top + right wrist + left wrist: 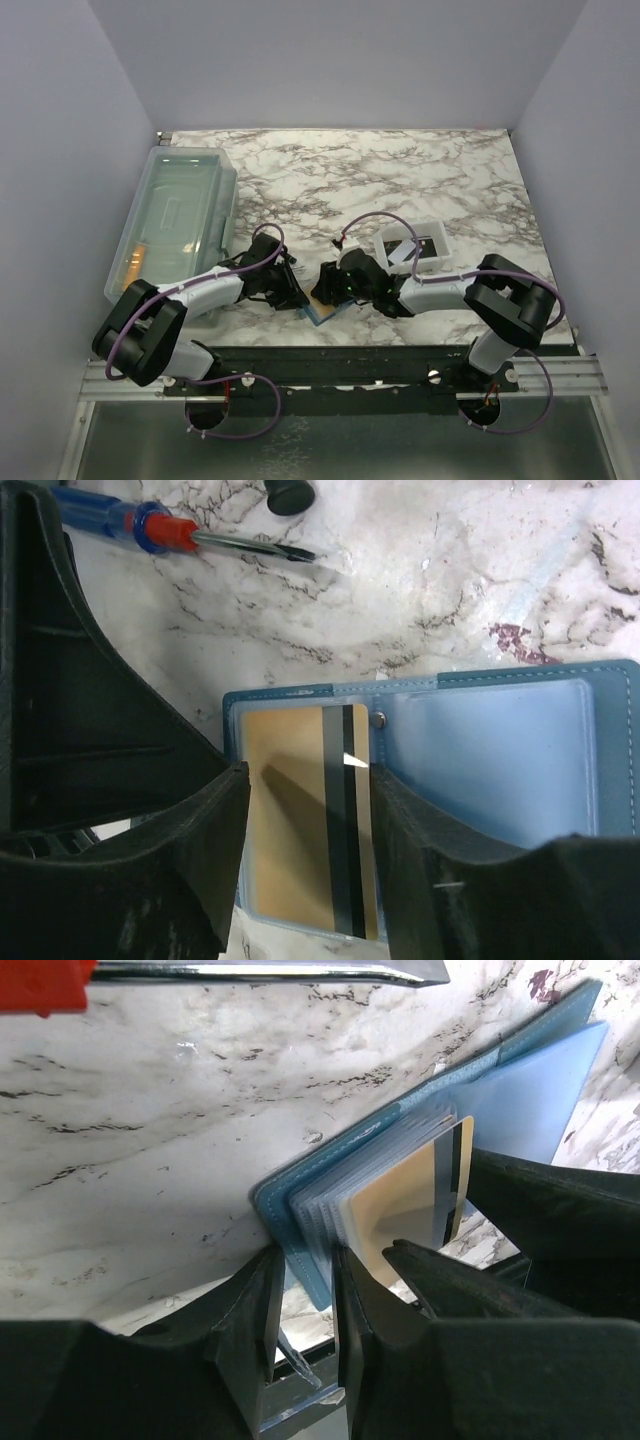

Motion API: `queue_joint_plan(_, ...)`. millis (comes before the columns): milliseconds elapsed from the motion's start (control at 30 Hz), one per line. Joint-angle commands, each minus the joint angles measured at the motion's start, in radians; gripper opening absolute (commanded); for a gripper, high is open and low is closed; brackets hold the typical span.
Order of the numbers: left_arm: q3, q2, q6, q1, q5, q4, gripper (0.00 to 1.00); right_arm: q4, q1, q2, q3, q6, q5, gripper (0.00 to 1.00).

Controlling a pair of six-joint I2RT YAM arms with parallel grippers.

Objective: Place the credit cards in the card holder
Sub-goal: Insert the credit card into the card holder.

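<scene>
Your right gripper (308, 780) is straddling the credit card (285, 830) at its long edges, lower centre. Its long axis runs up-frame into the card holder (500, 770).

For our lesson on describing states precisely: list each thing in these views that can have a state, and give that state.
card holder: open, clear sleeves showing.
credit card: over the sleeves, stripe up; whether inserted is unclear.
right gripper: opening, astride the credit card's long edges.
left gripper: straddling the card holder's edge; grip unclear.
clear bin: lid on.
screwdriver: lying loose.
</scene>
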Motion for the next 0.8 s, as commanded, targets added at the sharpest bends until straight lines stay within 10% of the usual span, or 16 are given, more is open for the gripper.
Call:
queue_joint_plan(0, -0.033, 0.035, 0.044, -0.002, -0.105, -0.016, 0.33, -0.145, 0.033, -0.048, -0.008, 0.002, 0.06, 0.57)
queue_joint_plan(767, -0.026, -0.002, 0.05, 0.001, -0.085, -0.02, 0.36, -0.367, 0.085, -0.067, 0.14, 0.189, 0.146, 0.59)
